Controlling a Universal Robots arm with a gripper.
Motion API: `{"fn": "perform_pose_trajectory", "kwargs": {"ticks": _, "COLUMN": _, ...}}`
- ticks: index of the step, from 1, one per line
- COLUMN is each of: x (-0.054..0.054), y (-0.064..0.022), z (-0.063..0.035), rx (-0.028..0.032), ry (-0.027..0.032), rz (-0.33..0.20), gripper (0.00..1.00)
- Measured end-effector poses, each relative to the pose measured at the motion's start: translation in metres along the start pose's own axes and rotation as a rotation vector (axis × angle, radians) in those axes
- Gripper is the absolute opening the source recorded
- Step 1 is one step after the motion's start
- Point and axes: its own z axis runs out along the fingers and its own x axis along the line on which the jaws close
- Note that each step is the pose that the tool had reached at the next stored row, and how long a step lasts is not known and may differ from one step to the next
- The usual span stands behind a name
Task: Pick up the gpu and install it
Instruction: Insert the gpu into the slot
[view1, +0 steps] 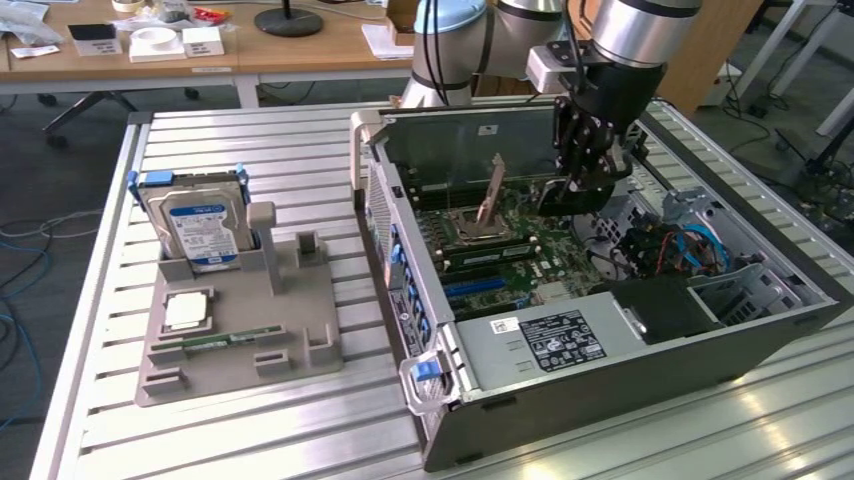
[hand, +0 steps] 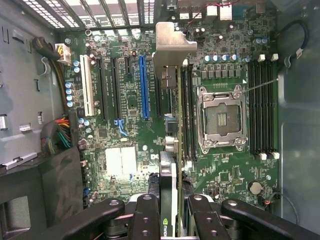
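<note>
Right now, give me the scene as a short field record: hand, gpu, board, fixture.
hand: shut on the gpu, inside the open case
gpu: held edge-on over the motherboard, silver bracket at the end away from the hand; cannot tell whether it is seated
cpu socket: lid down, no chip, beside the gpu
blue slot: empty, on the gpu's other side
hard drive: upright in the grey fixture, on the exterior view's left
</note>
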Motion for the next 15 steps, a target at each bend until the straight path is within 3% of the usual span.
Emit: {"fn": "perform_pose_trajectory", "kwargs": {"ticks": 15, "x": 0.0033, "y": 0.003, "z": 0.0043, "rx": 0.0004, "ry": -0.0002, "rz": -0.009, "gripper": 0.27}}
